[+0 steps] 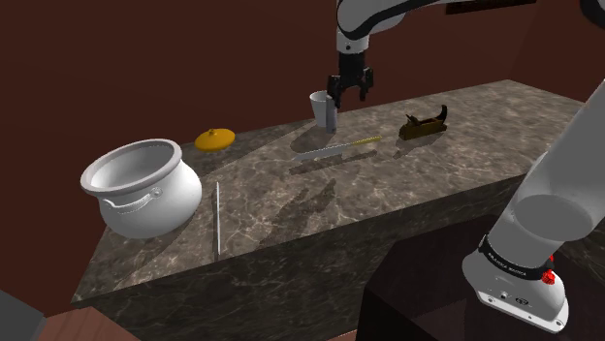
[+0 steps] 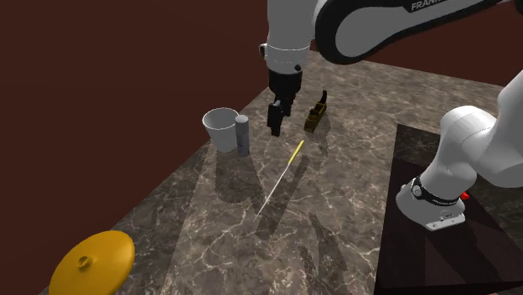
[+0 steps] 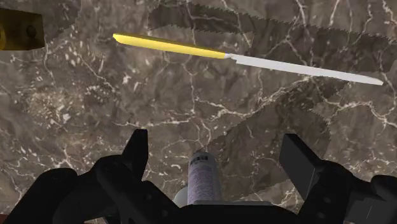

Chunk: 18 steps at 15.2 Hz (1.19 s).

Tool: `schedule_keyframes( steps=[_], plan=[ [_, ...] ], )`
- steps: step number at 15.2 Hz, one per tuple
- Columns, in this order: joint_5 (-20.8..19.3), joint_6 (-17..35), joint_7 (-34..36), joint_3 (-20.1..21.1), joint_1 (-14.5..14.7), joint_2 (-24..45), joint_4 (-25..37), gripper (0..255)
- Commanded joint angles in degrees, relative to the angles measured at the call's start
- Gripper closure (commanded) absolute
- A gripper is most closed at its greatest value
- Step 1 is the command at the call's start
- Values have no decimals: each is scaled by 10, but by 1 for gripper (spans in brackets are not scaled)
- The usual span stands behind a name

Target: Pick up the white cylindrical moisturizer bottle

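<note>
Gripper [image 3: 216, 141] wide open above upright grey bottle [image 3: 203, 177], no contact; bottle sits just beside cup [image 2: 221, 129] on worktop [image 2: 335, 218].

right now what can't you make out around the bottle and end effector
Bottle top: wrist view, hidden behind the end effector.
Bottle's label print: wrist view, too small to read.
Brown tool: wrist view, cut by the edge.
Pot, inside bottom: shoulder view, hidden by its own wall.

kitchen, domestic: dark marbled counter [image 1: 407, 189], white cooking pot [image 1: 143, 189], yellow lid [image 1: 215, 139], yellow-handled knife [image 1: 336, 147], red-brown wall [image 1: 145, 58].
</note>
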Motion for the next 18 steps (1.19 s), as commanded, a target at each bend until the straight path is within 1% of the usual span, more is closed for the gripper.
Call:
schedule_keyframes(
  steps=[1,8,15,17,18],
  plan=[
    [2,6,7,-3,-3,42,43,0],
    [13,4,25,-16,-17,184,213,0],
    [13,56,25,-16,-17,190,168,0],
    [13,60,25,-16,-17,191,164,0],
    [13,60,25,-16,-17,191,164,255]
  ],
)
